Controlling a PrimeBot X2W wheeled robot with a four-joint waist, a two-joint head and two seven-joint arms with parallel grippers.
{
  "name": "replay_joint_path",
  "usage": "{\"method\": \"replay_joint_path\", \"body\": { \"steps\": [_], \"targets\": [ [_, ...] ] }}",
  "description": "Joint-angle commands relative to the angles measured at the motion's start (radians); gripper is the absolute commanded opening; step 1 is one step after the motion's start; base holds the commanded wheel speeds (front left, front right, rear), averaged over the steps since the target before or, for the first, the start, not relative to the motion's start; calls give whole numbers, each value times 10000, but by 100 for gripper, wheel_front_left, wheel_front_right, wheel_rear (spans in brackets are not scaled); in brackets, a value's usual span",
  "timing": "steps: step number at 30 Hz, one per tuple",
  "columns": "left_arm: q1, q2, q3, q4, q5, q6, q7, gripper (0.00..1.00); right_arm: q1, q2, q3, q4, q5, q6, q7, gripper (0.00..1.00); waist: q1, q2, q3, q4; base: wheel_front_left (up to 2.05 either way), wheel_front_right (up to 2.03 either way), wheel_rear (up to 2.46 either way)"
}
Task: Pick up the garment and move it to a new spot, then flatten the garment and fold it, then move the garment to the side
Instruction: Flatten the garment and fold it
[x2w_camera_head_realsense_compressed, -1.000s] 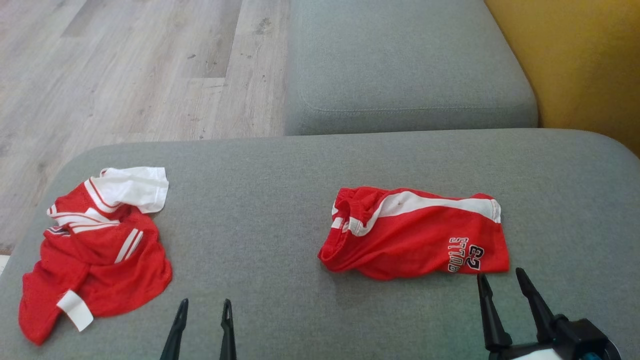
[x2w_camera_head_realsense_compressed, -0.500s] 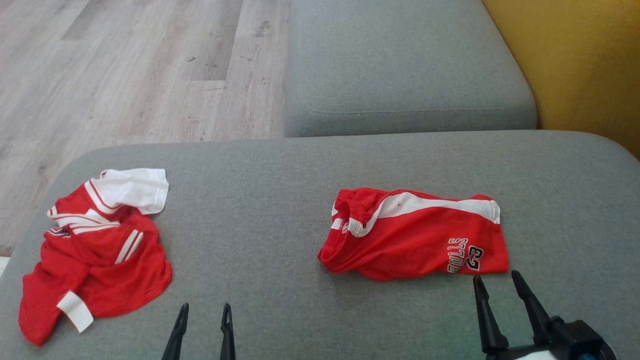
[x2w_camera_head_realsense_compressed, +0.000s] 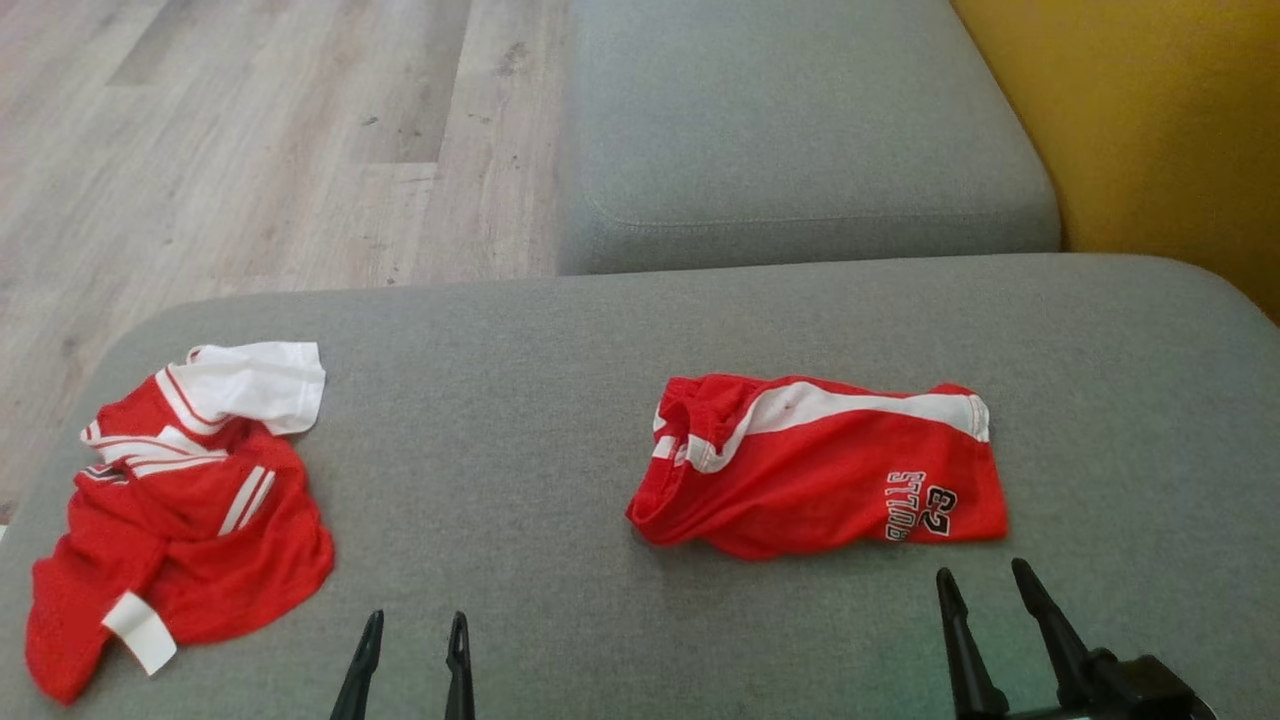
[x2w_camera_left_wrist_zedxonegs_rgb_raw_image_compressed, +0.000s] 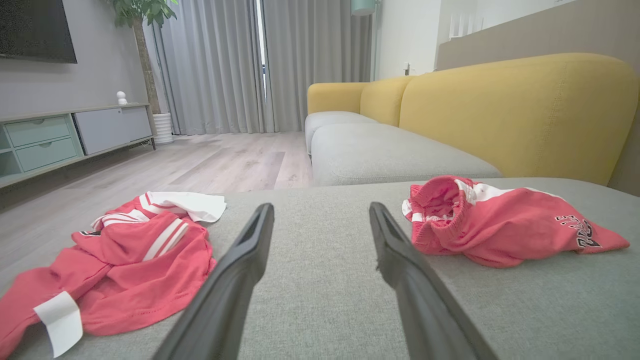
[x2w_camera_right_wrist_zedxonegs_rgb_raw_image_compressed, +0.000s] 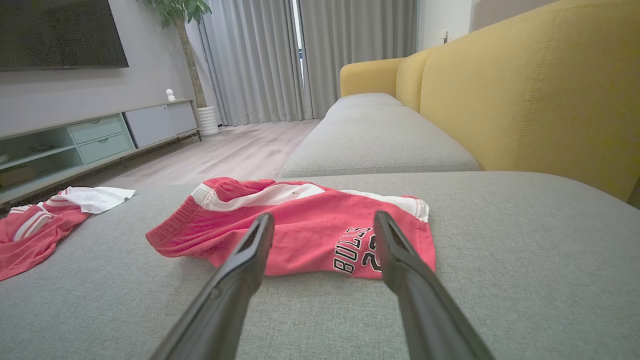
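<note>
On the sofa (x2w_camera_head_realsense_compressed: 500, 400), my right gripper (x2w_camera_head_realsense_compressed: 978, 568) drawing back from the shorts (x2w_camera_head_realsense_compressed: 800, 490), jaws gaping and empty, my left gripper (x2w_camera_head_realsense_compressed: 416, 616) idling open, shirt (x2w_camera_head_realsense_compressed: 190, 540) lying crumpled.

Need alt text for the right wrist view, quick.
Red shorts with a white stripe and black lettering lie on the grey sofa cushion, just ahead of the right gripper, jaws open. A second red-and-white garment lies far left.
</note>
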Motion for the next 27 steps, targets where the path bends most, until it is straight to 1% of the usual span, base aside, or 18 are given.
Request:
{"method": "replay_joint_path", "body": {
  "steps": [1,6,9,10,12,17,20,23,27],
  "targets": [
    [-488,-162,312,-147,54,-11,-64,100,-413,-66,256,-306,-81,-7,-53,100,0,0,116,-107,0,0,0],
    [-1295,-166,-28,431,40,-271,-64,100,-526,-66,276,-357,-186,-7,-53,100,0,0,503,-340,0,0,0],
    [-2075,-167,-440,1082,-76,-610,-55,100,-587,-66,184,-449,-211,-7,-53,100,0,0,779,-417,0,0,0],
    [-2075,-167,-440,1082,-76,-610,-55,100,-587,-66,184,-449,-211,-7,-53,100,0,0,779,-417,0,0,0],
    [-2768,-168,-772,1599,-212,-857,209,100,-622,-66,187,-458,-219,-7,-53,100,0,0,964,-468,0,0,0],
    [-4702,-168,-1673,2238,-575,-1265,1543,100,-808,-66,401,-393,-253,-7,-53,100,0,0,1430,-636,0,0,0],
    [-5671,-169,-2352,2556,-945,-1446,2786,100,-903,-66,510,-366,-325,-7,-53,100,0,0,1666,-713,0,0,0],
    [-6490,-169,-2810,2803,-1253,-1316,3819,100,-1108,-66,671,-341,-412,-7,-53,100,0,0,2004,-857,0,0,0],
    [-7235,-169,-3017,3228,-1575,-1057,4459,100,-1434,-66,849,-341,-454,-7,-53,100,0,0,2377,-1043,0,0,0]
  ]
}}
